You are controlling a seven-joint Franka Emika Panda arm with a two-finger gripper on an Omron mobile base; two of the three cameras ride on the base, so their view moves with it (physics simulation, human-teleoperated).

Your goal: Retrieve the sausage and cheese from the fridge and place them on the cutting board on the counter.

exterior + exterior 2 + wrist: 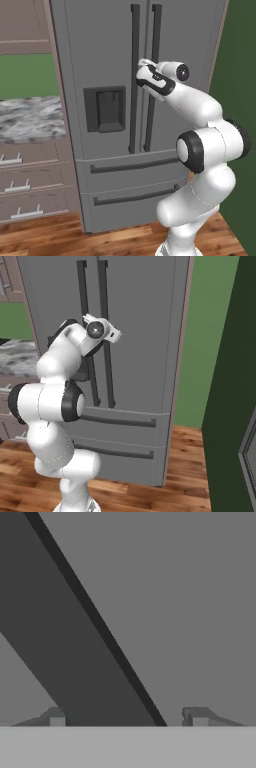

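Left base view: the fridge (pixel 115 150) stood shut, both doors and both bottom drawers closed, filling the middle of the frame, and the sausage and cheese were not to be seen with the doors closed. The arm rose from lower right and reached to the upper part of the right-hand door handle (pixel 152 75), with the gripper (pixel 145 63) pressed right up at it; its fingers were hidden by the wrist here. The left-hand door handle (pixel 134 80) ran just beside it, and the dark dispenser recess (pixel 105 108) sat lower left on the left door. The counter (pixel 30 117), marbled, lay at far left over brown drawers (pixel 30 185) with silver pulls, beside the fridge. Wood floor (pixel 60 240) below, green wall (pixel 235 60) to the right. Right base view: the arm came from lower left, the gripper (pixel 111 331) met the right handle (pixel 106 331) at about a third of the way down, and the arm covered part of the left door. A dark green panel (pixel 230 381) closed off the right edge. Hand view: the dark handle bar (pixel 75 637) crossed diagonally, passing between the two fingertips (pixel 199 716); the jaws were apart, one tip each side of the bar, and contact with it could not be told.
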